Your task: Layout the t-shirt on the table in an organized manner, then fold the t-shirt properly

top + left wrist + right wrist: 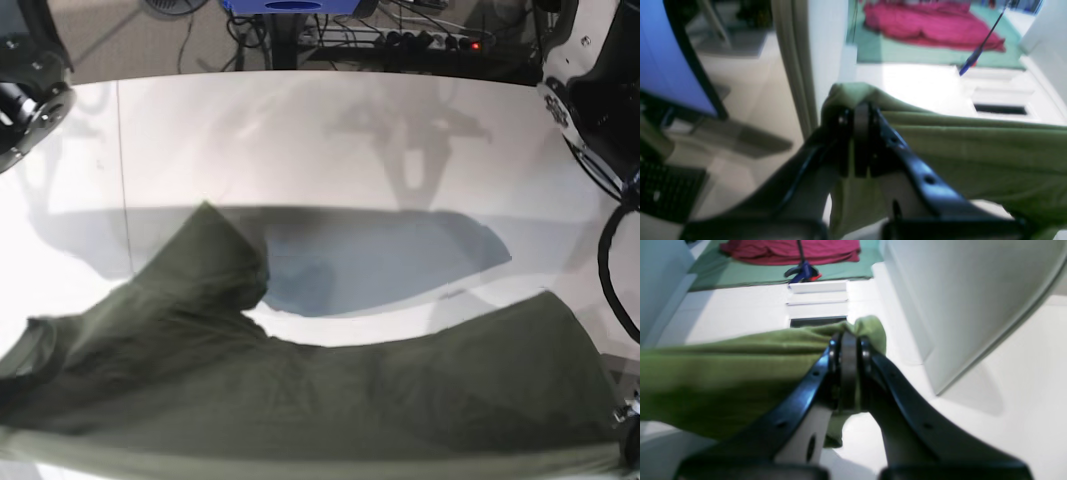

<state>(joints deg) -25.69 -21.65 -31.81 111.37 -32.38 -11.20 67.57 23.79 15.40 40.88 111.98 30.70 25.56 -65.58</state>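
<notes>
We see soft, wrinkly olive t-shirt stretched across lower frame | left end effector and right end effector pinch its bunched edges | smooth white desk behind

Bright glare — wrist views blurred.

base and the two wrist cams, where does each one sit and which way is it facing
Left wrist: rides behind the left gripper, looking along its fingers, which are clamped on the t-shirt, toward a red cloth.
Right wrist: rides behind the right gripper, also clamped on the shirt's edge, facing the same red cloth.
Base: sits high, looking down over the table and the lifted shirt; neither gripper shows.
Shared: the olive t-shirt appears in all three; both wrist views share the red cloth.
</notes>
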